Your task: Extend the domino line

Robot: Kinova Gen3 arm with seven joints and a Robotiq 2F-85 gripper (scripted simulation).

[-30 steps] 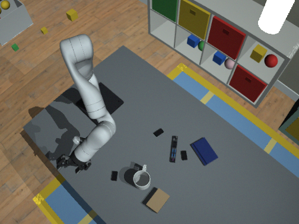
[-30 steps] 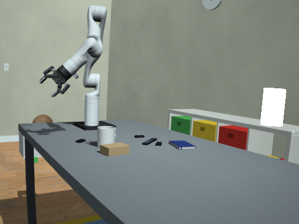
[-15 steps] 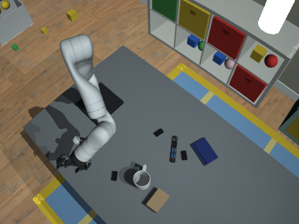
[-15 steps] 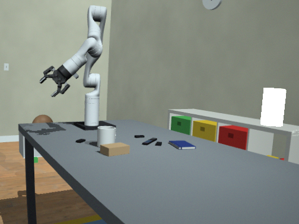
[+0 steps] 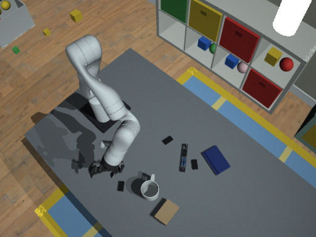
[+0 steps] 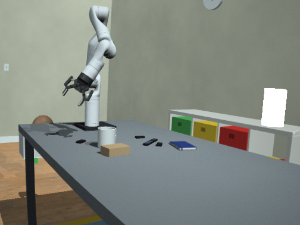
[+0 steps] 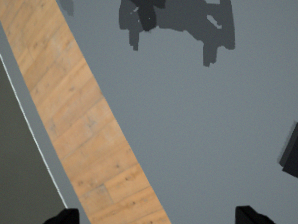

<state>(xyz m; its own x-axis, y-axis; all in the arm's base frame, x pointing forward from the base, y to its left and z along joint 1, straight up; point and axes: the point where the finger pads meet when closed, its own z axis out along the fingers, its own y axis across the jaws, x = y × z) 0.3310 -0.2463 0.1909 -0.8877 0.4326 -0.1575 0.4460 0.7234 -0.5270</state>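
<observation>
The gripper (image 5: 104, 175) (image 6: 72, 99) (image 7: 156, 215) is hanging above the surface (image 5: 238, 200) (image 6: 208, 184) (image 7: 200, 125), near the long edge away from the shelf, its jaws standing wide and holding nothing. One dark domino (image 5: 121, 186) (image 6: 81, 141) is lying near that same edge. The line of dominoes (image 5: 184, 157) (image 6: 150, 141) is lying face up between the two long edges. A second domino (image 5: 167, 140) (image 6: 139, 137) is lying apart from it, toward the arm-end corners; a third (image 5: 194, 164) (image 6: 159, 144) is resting just beside it, toward the shelf-side edge, and a blue book (image 5: 216, 160) (image 6: 183, 145) is lying nearer that edge. A white mug (image 5: 150, 191) (image 6: 106, 137) and a tan block (image 5: 167, 212) (image 6: 115, 149) are sitting toward the opposite edge. Which domino is matching, I cannot tell.
</observation>
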